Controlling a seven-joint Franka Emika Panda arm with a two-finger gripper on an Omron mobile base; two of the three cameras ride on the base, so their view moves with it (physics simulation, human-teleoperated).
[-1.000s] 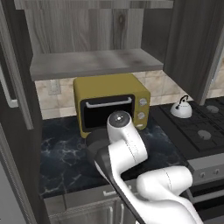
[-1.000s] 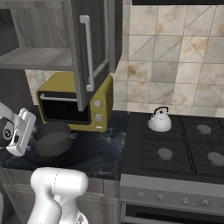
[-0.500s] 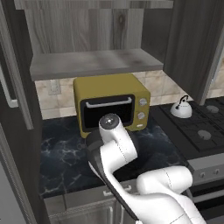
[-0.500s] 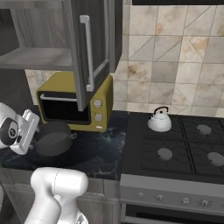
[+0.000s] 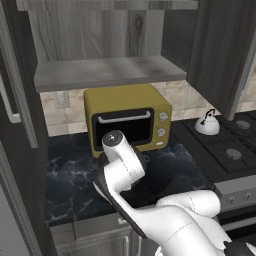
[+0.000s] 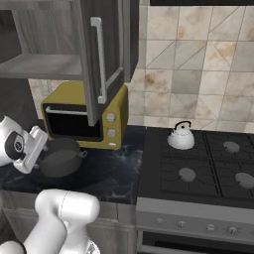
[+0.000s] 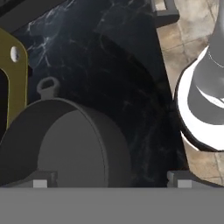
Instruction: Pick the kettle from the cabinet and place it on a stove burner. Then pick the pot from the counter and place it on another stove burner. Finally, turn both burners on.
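The dark grey pot [image 6: 60, 158] sits on the black marble counter [image 6: 114, 168] in front of the yellow microwave. My gripper [image 6: 41, 148] hovers just left of the pot, tilted toward it and open. In the hand view the pot [image 7: 65, 140] lies close under the left fingertip [image 7: 41, 179], one small side handle pointing away; the gripper [image 7: 109, 181] holds nothing. The silver-white kettle [image 6: 179, 136] [image 5: 206, 124] stands on the rear left burner of the stove. A bare front burner [image 6: 187, 174] lies before it. The cabinet [image 5: 107, 70] above stands open.
The yellow microwave [image 5: 127, 120] stands right behind the pot. The open cabinet door [image 6: 101, 59] with its silver bar handle hangs over the counter beside the stove. Stove knobs [image 6: 208, 227] line the front panel. My own arm [image 5: 122, 165] hides the pot in the left base view.
The hand has swung a little further left and lower beside the pot. The jaws stay open; pot and kettle have not moved.
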